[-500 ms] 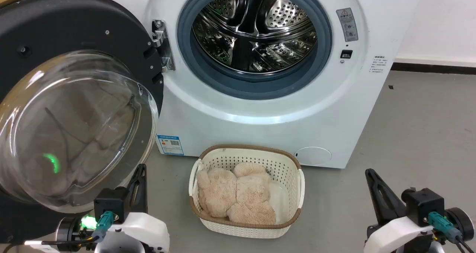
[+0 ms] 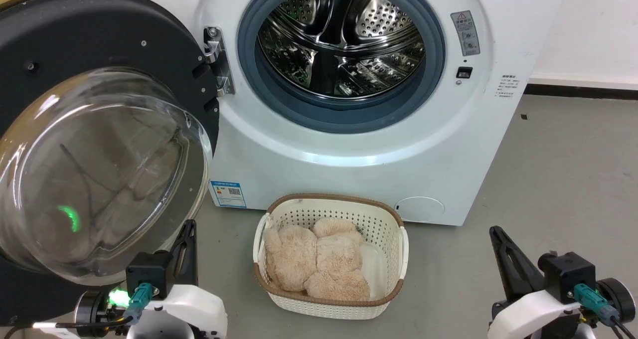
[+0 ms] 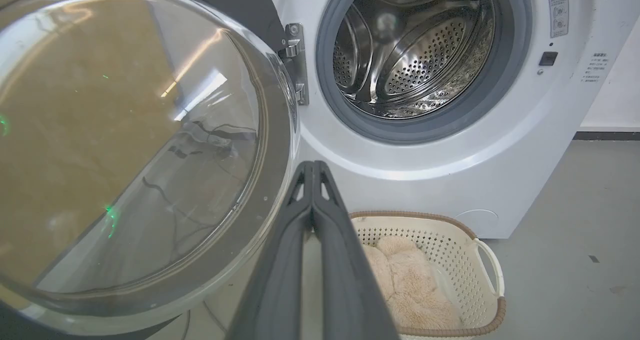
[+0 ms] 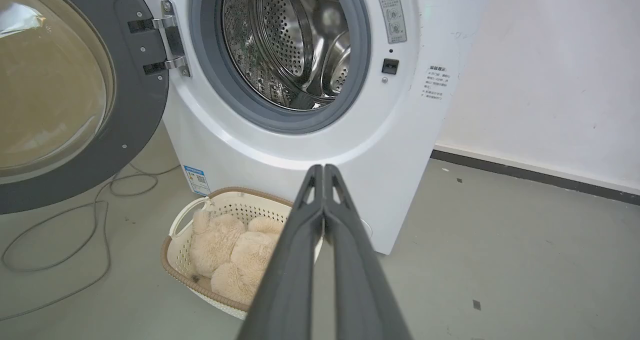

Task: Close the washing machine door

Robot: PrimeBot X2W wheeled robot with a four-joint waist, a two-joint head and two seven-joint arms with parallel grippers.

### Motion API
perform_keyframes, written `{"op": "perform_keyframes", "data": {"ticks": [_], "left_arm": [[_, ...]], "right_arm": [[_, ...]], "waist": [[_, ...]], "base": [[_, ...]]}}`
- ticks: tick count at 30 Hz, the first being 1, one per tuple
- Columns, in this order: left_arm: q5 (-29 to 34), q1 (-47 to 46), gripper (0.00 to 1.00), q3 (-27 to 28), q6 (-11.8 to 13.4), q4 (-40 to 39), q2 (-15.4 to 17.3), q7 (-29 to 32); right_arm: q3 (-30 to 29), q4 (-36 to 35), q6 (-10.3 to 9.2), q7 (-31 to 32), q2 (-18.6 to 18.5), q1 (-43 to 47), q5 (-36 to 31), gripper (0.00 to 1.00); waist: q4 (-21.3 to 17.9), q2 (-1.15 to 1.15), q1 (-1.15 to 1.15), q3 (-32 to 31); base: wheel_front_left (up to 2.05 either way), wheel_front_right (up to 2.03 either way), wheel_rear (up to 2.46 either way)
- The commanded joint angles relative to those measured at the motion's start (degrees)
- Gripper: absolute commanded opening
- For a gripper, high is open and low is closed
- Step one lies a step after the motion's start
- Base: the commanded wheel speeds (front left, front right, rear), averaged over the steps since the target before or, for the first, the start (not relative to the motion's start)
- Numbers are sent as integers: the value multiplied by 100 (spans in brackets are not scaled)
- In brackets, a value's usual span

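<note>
Step in hand: approach, as we judge it, with closing not yet begun. The washing machine door (image 2: 99,139) stands swung wide open at the robot's left, hanging on the hinge (image 2: 219,65) at the left side of the opening, its glass bowl bulging toward us. The washing machine (image 2: 349,149) shows its steel drum (image 2: 344,40) bare, with nothing in it that we can see. The left gripper (image 3: 312,169) has its 2 fingers pressed together, holding nothing. It sits low, just beside the bottom of the glass bowl, and we cannot tell if it touches. The right gripper (image 4: 323,169) is the same, fingers together and empty, well apart from the door and aimed at the machine front. A basket (image 2: 329,202) with a plush toy (image 2: 319,259) stands on the floor just before the machine, under the opening. Next move, our call: the left arm takes it, being nearest. It needs to get to the door's far free edge or its back face and sweep it round the hinge toward the opening, then press until the latch catches. The glass is slick and curved, so we would push on the black rim. Watch the basket during the swing.
</note>
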Motion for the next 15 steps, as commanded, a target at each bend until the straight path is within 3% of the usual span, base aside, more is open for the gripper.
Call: {"op": "perform_keyframes", "data": {"ticks": [1, 2, 3, 9, 10, 11, 12, 15], "left_arm": [[16, 60, 0, 3, -25, -21, 9, 2], [16, 60, 0, 3, -25, -21, 9, 2], [0, -1, 100, -1, 1, 1, -1, 0], [-16, -12, 100, -31, 62, 26, -1, -52], [-19, -16, 93, -39, 76, 30, -1, -64], [-22, -19, 38, -48, 89, 33, -1, -76], [-25, -23, 0, -56, 102, 35, 0, -88], [-29, -35, 0, -82, 138, 39, 0, -124]], "right_arm": [[-2, -23, 5, 7, 27, -66, -44, 0], [-2, -23, 5, 7, 27, -66, -44, 0], [-1, 1, 0, -1, -1, 1, 2, 100], [-40, 25, 0, -53, 0, -2, 59, 100], [-49, 28, 0, -65, 0, -3, 73, 100], [-58, 31, 0, -77, 0, -4, 86, 100], [-66, 33, 0, -89, 1, -4, 101, 100], [-91, 41, 0, -124, 1, -5, 146, 100]], "waist": [[0, 0, 0, 0], [0, 0, 0, 0], [0, 0, 0, 0], [1, 0, 0, 5], [2, 0, 0, 7], [3, 0, 0, 8], [3, 0, 0, 9], [8, 0, 0, 13]], "base": [[0, 0, 0], [0, 0, 0], [0, 0, 0], [0, 0, 0], [0, 0, 0], [0, 0, 0], [0, 0, 0], [0, 0, 0]]}}
